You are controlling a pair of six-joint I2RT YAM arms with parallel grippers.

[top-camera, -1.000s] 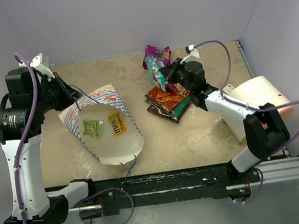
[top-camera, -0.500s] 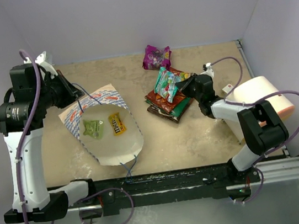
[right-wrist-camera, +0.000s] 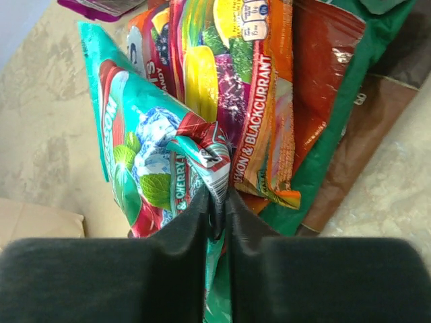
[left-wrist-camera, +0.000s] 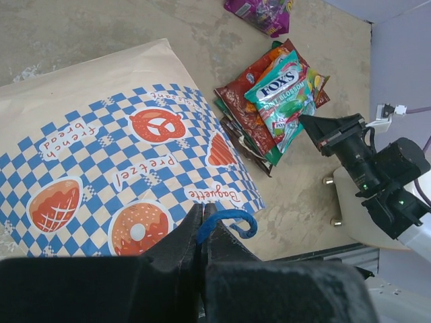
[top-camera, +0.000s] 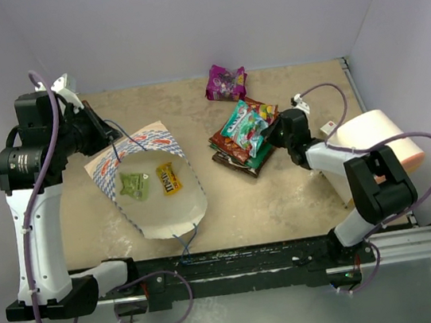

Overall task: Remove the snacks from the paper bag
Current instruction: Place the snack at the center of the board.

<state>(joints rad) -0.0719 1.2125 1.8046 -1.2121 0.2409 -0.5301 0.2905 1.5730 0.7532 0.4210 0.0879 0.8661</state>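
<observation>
The paper bag (top-camera: 154,210) lies open on its side at the left, also in the left wrist view (left-wrist-camera: 114,148). Inside it lie a small pale green packet (top-camera: 134,185) and an M&M's pouch (top-camera: 168,178). My left gripper (top-camera: 109,149) is shut on the bag's blue string handle (left-wrist-camera: 227,221) and holds its far edge up. My right gripper (top-camera: 271,131) is just opening on a teal packet (top-camera: 243,129), seen crumpled in the right wrist view (right-wrist-camera: 135,155). It is letting go of the packet on a pile of red-orange, green and brown packets (top-camera: 234,152). A magenta packet (top-camera: 225,82) lies at the back.
A large cream-peach cylinder (top-camera: 377,143) lies at the right beside my right arm. A small white plug (top-camera: 328,126) lies next to it. Lilac walls close the back and both sides. The black rail (top-camera: 237,259) runs along the near edge.
My right gripper has carried the teal packet from beside the magenta packet toward the right and down onto the pile. My left gripper has kept hold of the handle.
</observation>
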